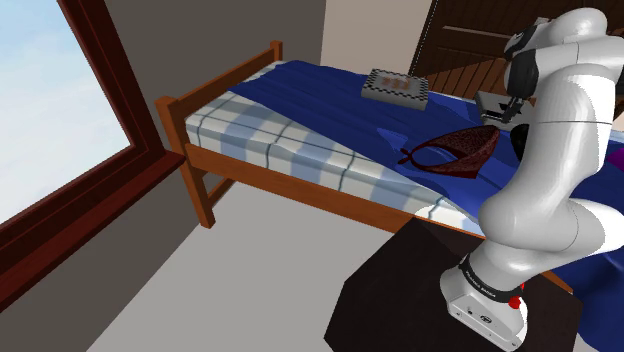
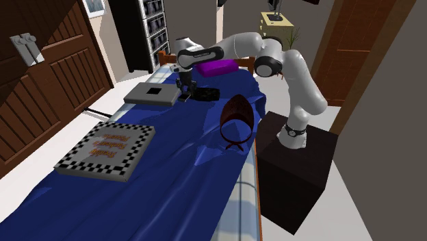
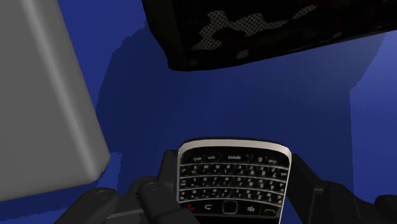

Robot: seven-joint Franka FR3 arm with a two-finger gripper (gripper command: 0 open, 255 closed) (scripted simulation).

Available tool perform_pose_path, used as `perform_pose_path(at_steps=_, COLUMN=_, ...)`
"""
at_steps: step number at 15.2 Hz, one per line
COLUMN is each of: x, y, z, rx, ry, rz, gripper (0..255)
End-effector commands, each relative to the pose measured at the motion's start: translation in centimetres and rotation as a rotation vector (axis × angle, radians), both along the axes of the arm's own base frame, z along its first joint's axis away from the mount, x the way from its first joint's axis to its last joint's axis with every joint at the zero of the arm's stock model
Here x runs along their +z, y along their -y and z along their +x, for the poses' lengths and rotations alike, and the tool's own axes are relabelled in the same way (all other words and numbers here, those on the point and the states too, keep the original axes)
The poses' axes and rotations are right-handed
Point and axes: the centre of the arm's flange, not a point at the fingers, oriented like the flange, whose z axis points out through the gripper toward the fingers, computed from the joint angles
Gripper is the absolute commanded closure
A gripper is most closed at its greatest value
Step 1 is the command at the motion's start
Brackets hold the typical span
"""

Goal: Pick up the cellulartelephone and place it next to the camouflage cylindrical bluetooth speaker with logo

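The cellular telephone is black with a silver rim and a small keyboard. My gripper is shut on it, one black finger against each long side. It hangs just above the blue bedspread. Just ahead of the phone lies the dark camouflage cylindrical speaker, on its side. In the second exterior view my gripper stands between a grey flat slab and the speaker, close to both.
A checkered flat box lies at the near end of the bed. A dark red knotted bandana lies on the bed near its edge, near the stand. A purple pillow lies beyond the speaker. The grey slab is close beside my gripper.
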Motion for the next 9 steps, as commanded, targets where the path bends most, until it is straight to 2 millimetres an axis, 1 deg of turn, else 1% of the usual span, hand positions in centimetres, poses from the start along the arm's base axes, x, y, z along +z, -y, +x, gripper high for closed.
perform_pose_path(at_steps=1, x=-1.0, y=0.0, z=0.1, rx=0.0, ry=0.0, rz=-0.001, gripper=255)
perform_pose_path(at_steps=9, x=-5.2, y=0.0, z=0.1, rx=0.0, ry=0.0, rz=-0.001, gripper=255)
